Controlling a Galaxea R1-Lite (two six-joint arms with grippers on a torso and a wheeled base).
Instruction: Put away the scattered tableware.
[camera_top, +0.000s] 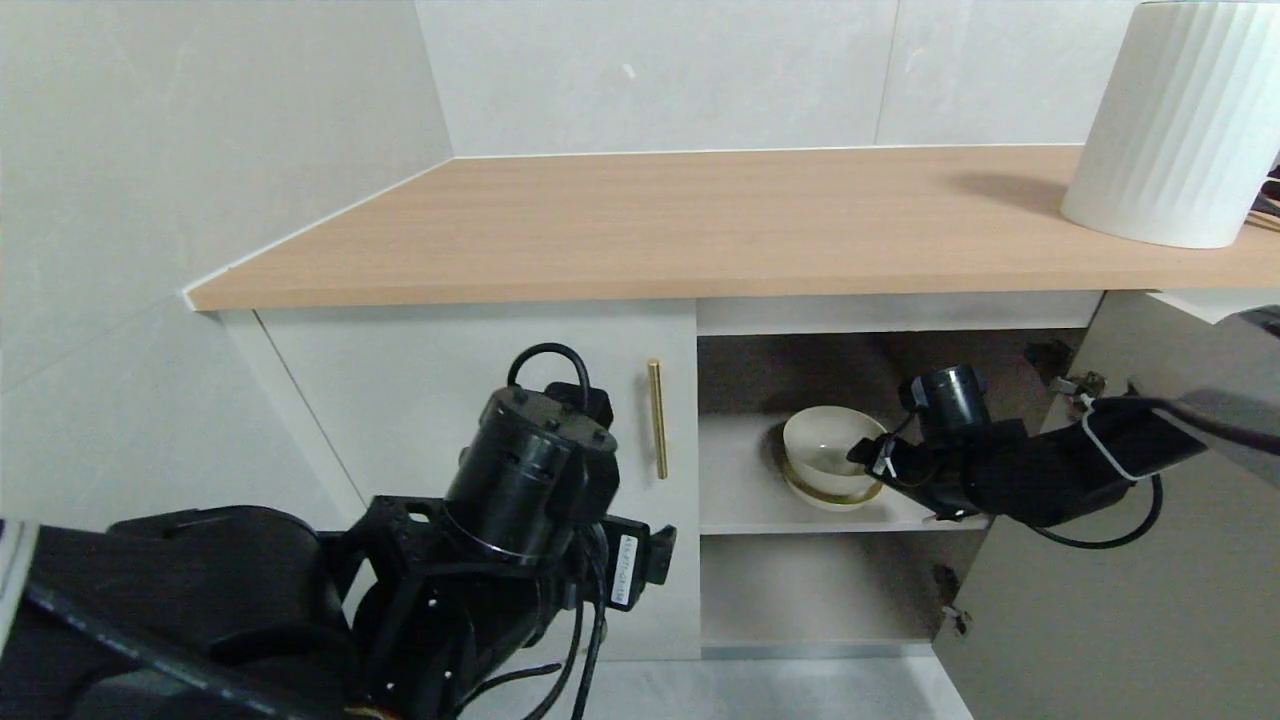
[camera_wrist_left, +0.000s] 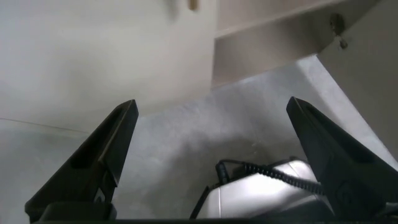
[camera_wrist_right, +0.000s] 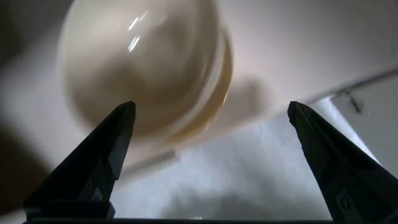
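Worrying mostly about the right gripper (camera_top: 870, 458) moving inside the open cabinet (camera_top: 900, 312) with jaws spread wide and gripping nothing, tips sitting right at the rim of the cream bowl (camera_top: 828, 448), not managing to tell whether touching or just beside. Guessing at a sloppy pull-back clipping that rim and dragging or tipping the bowl toward the shelf (camera_top: 735, 490) edge, maybe even dumping it onto the floor (camera_top: 780, 690). Also eyeing the open door (camera_top: 1150, 600) close beside that arm, figuring on a wide swing knocking into it. Moving on to containers: seeing that bowl nested on seemingly a second bowl (camera_top: 830, 496) with a golden rim, sitting on the shelf toward the front, holding nothing inside. Noticing a white ribbed canister (camera_top: 1180, 130) standing on the tabletop (camera_top: 650, 220), contents hidden. Spotting the left gripper (camera_wrist_left: 212, 102) pointing down at the floor, jaws likewise spread, carrying nothing.
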